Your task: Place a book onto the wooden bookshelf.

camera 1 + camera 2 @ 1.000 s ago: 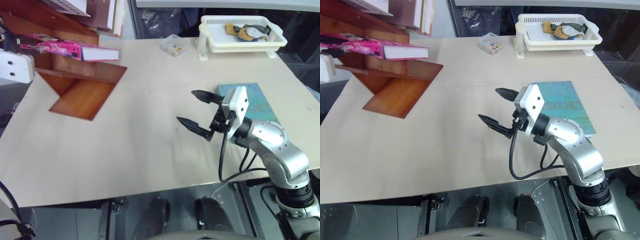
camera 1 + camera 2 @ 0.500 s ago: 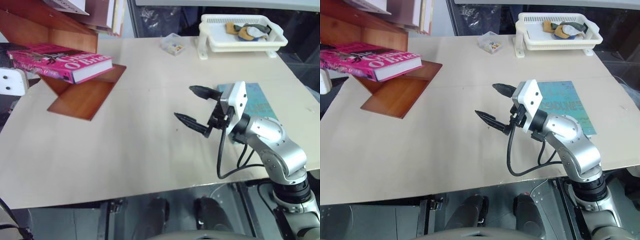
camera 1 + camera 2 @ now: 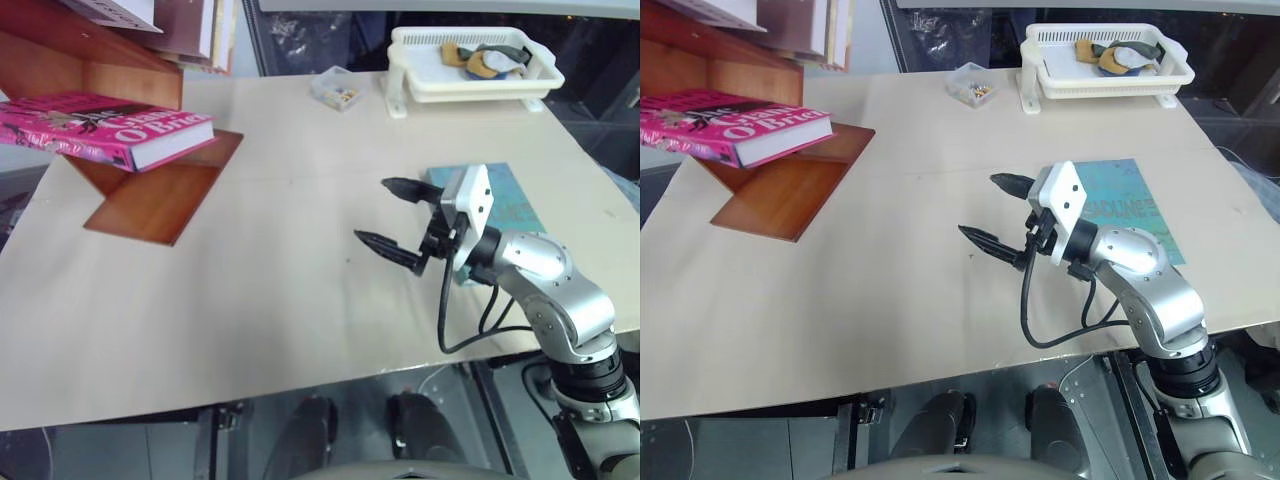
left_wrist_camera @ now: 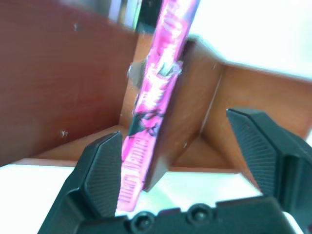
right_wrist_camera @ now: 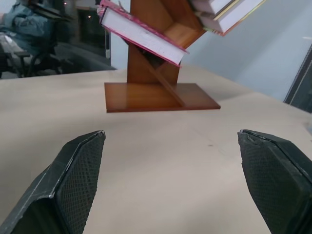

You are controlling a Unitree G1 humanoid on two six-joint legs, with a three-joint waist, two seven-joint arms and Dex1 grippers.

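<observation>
Thick pink paperback (image 3: 105, 129) rests on the wooden bookshelf (image 3: 150, 195); stiff, fairly heavy, best gripped at its spine; left gripper (image 4: 195, 161) and right gripper (image 3: 400, 218) both spread, empty

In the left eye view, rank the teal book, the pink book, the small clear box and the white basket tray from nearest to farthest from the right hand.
From the right hand:
1. Teal book, just beside it on the table.
2. Small clear box, ahead near the far edge.
3. White basket tray and pink book on the wooden bookshelf: too close to call.
</observation>
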